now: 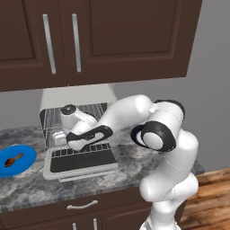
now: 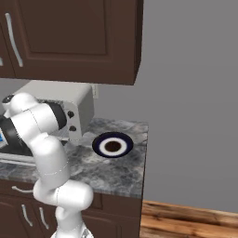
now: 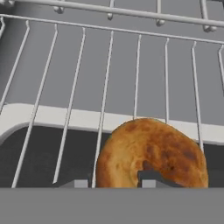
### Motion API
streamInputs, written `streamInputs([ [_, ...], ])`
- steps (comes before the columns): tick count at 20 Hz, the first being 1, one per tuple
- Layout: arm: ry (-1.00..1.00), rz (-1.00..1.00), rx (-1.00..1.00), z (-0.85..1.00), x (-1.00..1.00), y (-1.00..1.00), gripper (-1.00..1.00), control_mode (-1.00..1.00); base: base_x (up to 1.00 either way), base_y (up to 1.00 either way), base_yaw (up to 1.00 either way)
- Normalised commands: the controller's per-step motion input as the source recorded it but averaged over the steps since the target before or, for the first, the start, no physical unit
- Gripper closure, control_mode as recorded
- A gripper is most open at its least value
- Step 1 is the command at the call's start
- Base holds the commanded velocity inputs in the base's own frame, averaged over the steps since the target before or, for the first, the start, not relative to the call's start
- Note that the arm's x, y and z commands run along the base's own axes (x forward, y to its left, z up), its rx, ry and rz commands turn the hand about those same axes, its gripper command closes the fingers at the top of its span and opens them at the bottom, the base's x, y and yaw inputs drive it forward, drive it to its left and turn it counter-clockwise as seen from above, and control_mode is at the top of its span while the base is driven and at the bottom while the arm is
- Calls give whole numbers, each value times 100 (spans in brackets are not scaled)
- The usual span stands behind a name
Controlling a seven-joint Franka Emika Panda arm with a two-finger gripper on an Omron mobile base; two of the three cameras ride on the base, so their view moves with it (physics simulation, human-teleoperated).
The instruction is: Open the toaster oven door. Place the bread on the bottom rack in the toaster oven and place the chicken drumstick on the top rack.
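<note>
Bread [image 3: 151, 155] lies on a wire rack [image 3: 87, 87] over the open oven door [image 1: 81, 164]; the hand [image 3: 111, 183] straddles it, grip uncertain. Drumstick [image 1: 13, 159] rests on a blue plate [image 1: 28, 155].

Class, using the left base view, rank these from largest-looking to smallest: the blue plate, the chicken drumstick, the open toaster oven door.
1. toaster oven door, partly hidden by the arm
2. blue plate, cut off at the picture's left edge
3. chicken drumstick, lying on that plate
</note>
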Motion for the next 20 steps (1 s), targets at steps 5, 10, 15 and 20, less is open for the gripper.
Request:
streamInputs([
  [5, -9, 0, -2, 8, 0, 0, -100, -100, 0, 0, 0],
  [10, -7, 0, -2, 18, -7, 0, -100, -100, 0, 0, 0],
  [15, 0, 0, 0, 23, -26, 0, -100, -100, 0, 0, 0],
  [20, 0, -2, 0, 15, -43, -1, -100, -100, 0, 0, 0],
])
